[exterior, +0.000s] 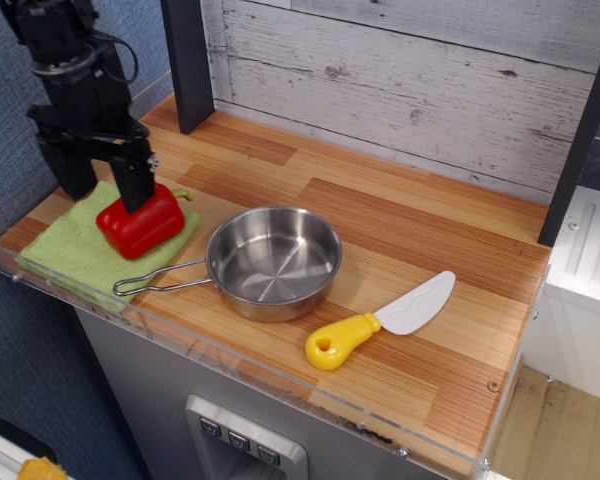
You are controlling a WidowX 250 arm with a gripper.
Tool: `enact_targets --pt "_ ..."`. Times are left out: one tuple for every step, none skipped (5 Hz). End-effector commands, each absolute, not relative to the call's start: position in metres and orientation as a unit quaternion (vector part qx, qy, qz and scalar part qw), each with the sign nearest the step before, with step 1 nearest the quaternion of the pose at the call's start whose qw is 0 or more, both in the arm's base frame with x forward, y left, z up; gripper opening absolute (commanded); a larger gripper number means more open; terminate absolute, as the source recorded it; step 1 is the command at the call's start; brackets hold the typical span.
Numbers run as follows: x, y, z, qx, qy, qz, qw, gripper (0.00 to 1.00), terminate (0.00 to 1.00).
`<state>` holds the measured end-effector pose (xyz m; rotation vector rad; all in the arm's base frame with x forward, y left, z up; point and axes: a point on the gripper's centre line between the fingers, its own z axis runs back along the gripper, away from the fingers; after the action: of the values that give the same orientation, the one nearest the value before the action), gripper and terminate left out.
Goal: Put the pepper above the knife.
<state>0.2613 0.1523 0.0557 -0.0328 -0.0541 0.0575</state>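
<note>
The red pepper (150, 228) lies on a green cloth (60, 255) at the left end of the wooden counter, its green stem pointing right. My black gripper (108, 200) stands over it with the fingers wide apart. One finger (138, 185) is in front of the pepper's top and the other is to the pepper's left. The pepper rests on the cloth and I do not see it held. The knife (380, 322), with a yellow handle and a white blade, lies far to the right near the front edge.
A steel pan (275, 262) with a wire handle sits between the pepper and the knife. A dark post (188, 60) stands at the back left, and a wooden wall runs along the back. A clear plastic lip edges the counter front.
</note>
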Motion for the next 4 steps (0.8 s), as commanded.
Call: enact_targets --pt "0.263 0.146 0.053 -0.016 -0.032 0.036 0.999 1.0 0.0" --pt "0.265 0.142 0.046 -0.011 -0.035 0.048 0.998 1.0 0.0" --pt "0.267 0.138 0.042 -0.013 -0.029 0.045 0.998 1.0 0.0" --pt "0.266 0.139 0.037 -0.013 -0.023 0.046 0.999 1.0 0.0"
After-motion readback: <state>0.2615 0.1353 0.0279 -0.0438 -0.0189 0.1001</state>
